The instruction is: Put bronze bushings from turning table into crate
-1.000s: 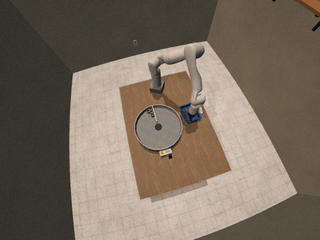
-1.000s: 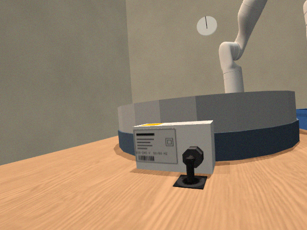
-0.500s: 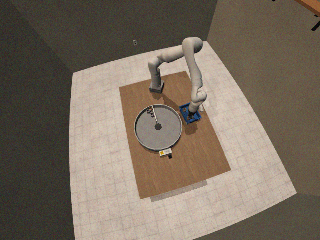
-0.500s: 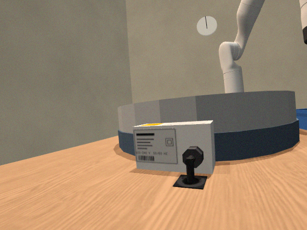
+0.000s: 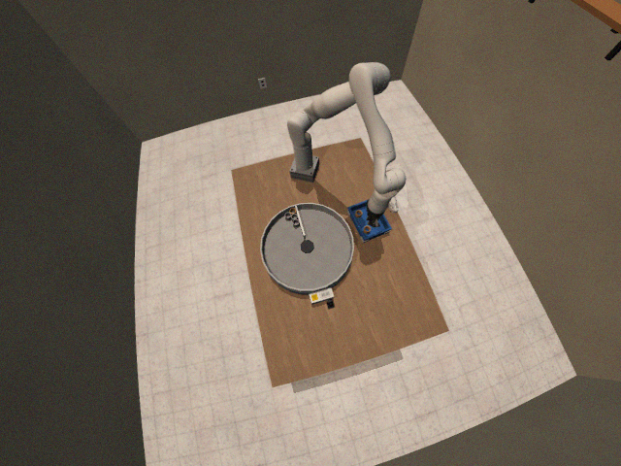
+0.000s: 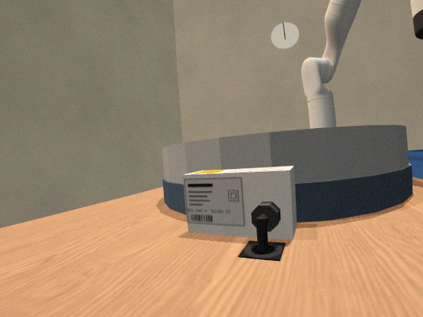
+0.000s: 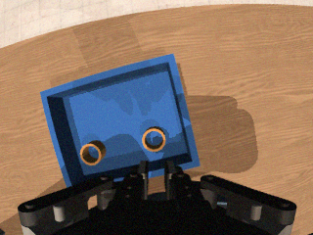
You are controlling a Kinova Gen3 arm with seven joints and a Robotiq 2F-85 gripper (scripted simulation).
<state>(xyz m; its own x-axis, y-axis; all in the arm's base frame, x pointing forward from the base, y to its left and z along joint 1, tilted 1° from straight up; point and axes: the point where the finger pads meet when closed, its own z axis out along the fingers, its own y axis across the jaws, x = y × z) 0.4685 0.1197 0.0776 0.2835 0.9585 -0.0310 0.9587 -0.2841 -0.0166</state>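
Hovering over the crate (image 5: 376,235) (image 6: 416,162) (image 7: 117,108), the fingers (image 5: 374,223) stand slightly apart, with nothing held in the narrow gap.

Below them, inside the crate, are two bronze bushings. The nearer bushing (image 5: 364,230) (image 7: 143,139) sits just ahead of the fingertips in the wrist view; the farther bushing (image 5: 355,214) (image 7: 82,155) lies off to their left in that view. Both are short hollow rings with bright orange-brown rims and dark bores, apparently standing on end, well apart from each other.

Away from the fingers, across the bench (image 5: 301,325) (image 6: 102,266) (image 7: 274,73), the turning table (image 5: 320,265) (image 6: 341,153) carries a small cluster beside a pale bar (image 5: 301,222). One bushing (image 5: 290,210) there looks bronze; the grey ones (image 5: 287,216) look like steel, though they are small in the top view.

The work seems to be between a drop and the next pick. The next move likely calls for clearing the crate wall, crossing to that cluster and opening wider around the bronze bushing, without nudging its steel neighbours or the bar.

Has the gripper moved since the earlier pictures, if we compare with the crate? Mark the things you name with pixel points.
Yes. In the top view, the gripper (image 5: 375,221) (image 7: 156,170) has shifted over the crate (image 5: 355,223) (image 6: 416,164) (image 7: 53,132) toward the picture's top edge.
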